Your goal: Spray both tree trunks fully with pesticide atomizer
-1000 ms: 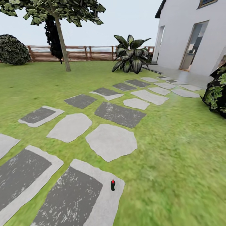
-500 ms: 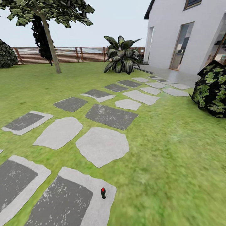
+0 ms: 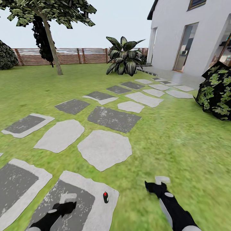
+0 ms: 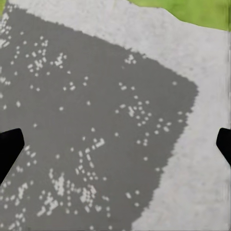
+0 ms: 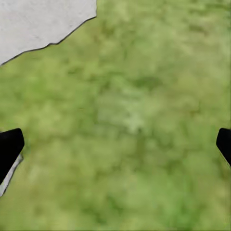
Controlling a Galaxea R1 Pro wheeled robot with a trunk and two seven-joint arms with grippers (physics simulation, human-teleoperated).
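Two grippers are seen low over the ground, both spread wide and empty. Pesticide atomizer [image 3: 105, 197] stands upright on the paving slab [image 3: 96, 189], between left gripper [image 3: 68, 202] and right gripper [image 3: 156, 185], nearer the left, untouched. Right gripper hangs over grass [image 5: 139, 120]. Pickup not yet done; all spraying judged outstanding. One tree [image 3: 51, 38] is far ahead by the fence [image 3: 80, 55].

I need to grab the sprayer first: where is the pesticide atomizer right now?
In the head view, the pesticide atomizer stands on the pale edge of the nearest stone slab, low in the picture, between the left hand and the right hand, nearer the left.
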